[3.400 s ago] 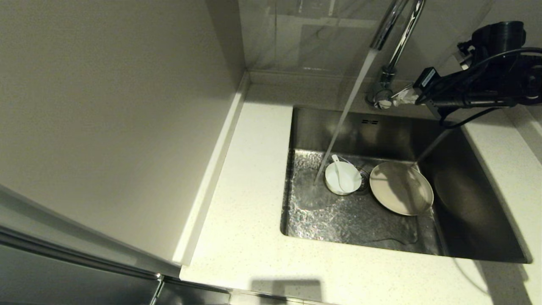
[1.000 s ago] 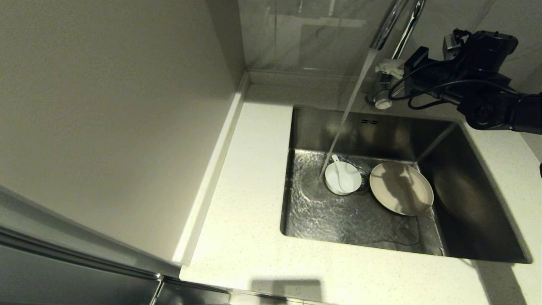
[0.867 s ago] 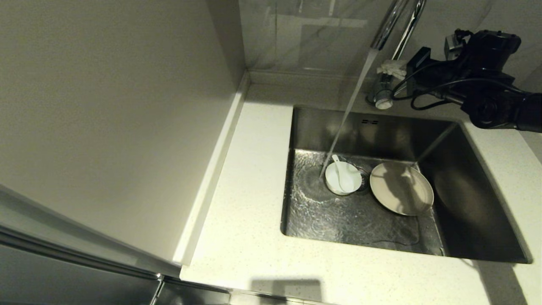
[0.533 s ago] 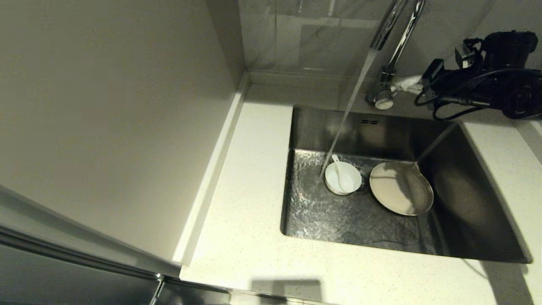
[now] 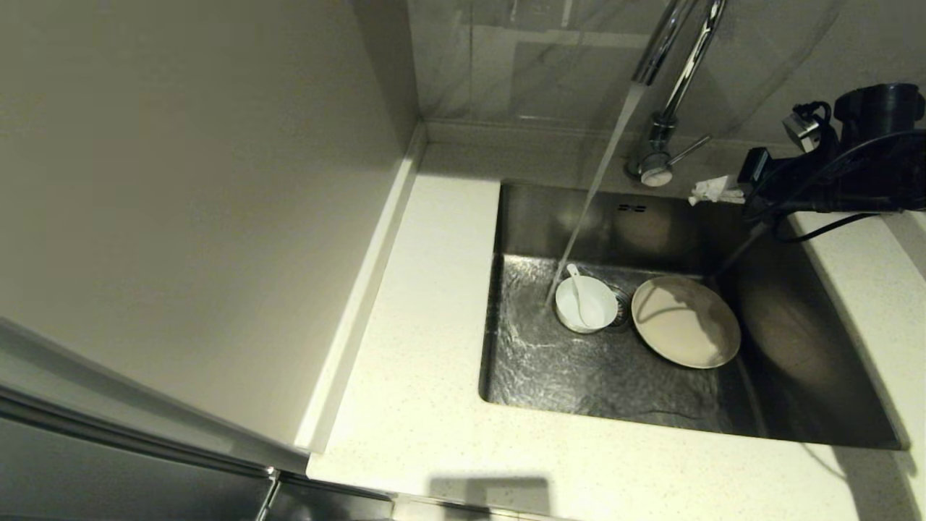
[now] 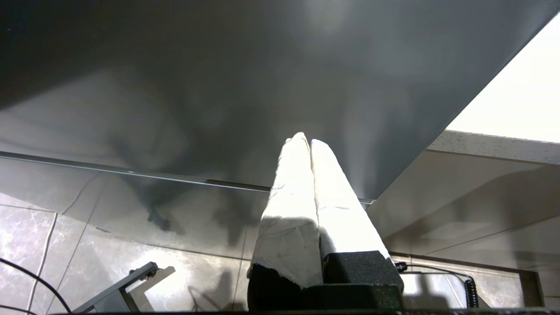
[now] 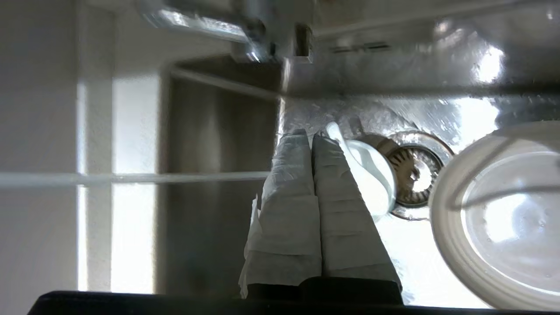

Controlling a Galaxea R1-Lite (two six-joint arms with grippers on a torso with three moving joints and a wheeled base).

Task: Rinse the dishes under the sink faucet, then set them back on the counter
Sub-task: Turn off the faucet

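Observation:
Water streams from the chrome faucet [image 5: 673,51] into the steel sink [image 5: 796,362], landing just left of the white bowl [image 5: 587,305]. The white spoon [image 5: 576,289] rests inside the bowl. The cream plate [image 5: 685,321] lies flat to the bowl's right, with the drain strainer [image 7: 413,173] between them. My right gripper [image 5: 712,190] is shut and empty, hovering above the sink's back right corner, to the right of the faucet lever [image 5: 689,149]. In the right wrist view its tips [image 7: 309,135] point toward the bowl [image 7: 372,179]. My left gripper [image 6: 306,141] is shut, parked below the counter.
The pale counter [image 5: 427,325] runs left of and in front of the sink. A tall wall panel [image 5: 202,202] borders the counter's left side. A raised back edge [image 5: 521,134] sits behind the faucet base [image 5: 653,163].
My right arm has drawn back from the faucet lever, moving right and down toward the sink's back right corner. The water keeps flowing. The dishes have not moved.

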